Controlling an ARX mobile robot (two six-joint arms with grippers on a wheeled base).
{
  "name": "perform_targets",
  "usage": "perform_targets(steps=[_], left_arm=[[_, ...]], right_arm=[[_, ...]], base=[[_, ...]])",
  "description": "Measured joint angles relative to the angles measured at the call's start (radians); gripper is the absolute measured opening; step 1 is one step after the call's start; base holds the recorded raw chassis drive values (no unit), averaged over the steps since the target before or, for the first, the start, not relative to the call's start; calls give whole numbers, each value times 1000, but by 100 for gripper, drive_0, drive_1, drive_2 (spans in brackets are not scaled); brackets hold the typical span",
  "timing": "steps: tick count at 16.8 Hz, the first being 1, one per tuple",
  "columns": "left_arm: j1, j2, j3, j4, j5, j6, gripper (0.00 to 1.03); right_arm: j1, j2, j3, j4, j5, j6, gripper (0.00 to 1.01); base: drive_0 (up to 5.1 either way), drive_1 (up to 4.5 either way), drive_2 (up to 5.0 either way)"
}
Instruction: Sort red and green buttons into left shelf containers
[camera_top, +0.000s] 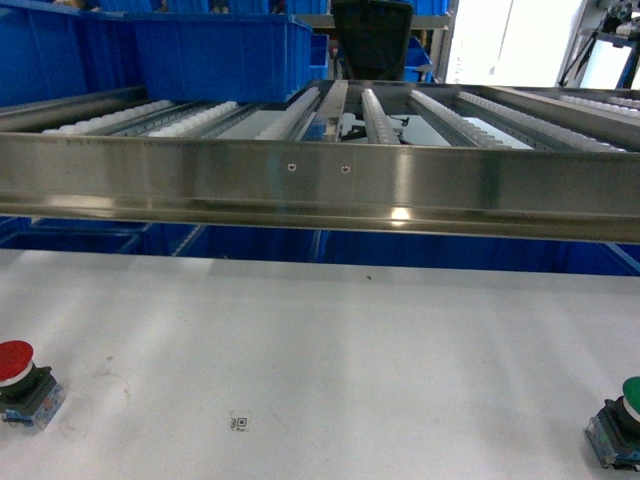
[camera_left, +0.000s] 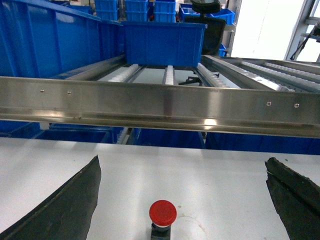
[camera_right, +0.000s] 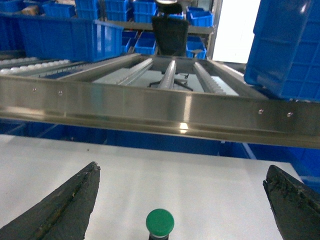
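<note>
The red button stands on the white table at the near left, and the green button stands at the near right. Neither gripper shows in the head view. In the left wrist view my left gripper is open, its dark fingers wide apart, with the red button upright between them and untouched. My right gripper is also open, and the green button stands between its fingers, touching neither. Large blue containers sit on the roller shelf at the back left.
A steel front rail of the roller shelf crosses the whole view above the table's far edge. More blue bins sit under it. Another blue bin stands on the shelf's right side. A black chair is behind. A small sticker lies on the table.
</note>
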Motion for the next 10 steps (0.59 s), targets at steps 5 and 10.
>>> perform_targets(steps=[5,10], left_arm=[[-51,495,109,341,-15,-4,98],[-55,876,293,354,-72,21,98]], right_arm=[[-21,484,107,285,-84,-37,98],[-51,829,298,215,-176,-41,98]], base=[[0,0,0],[0,0,0]])
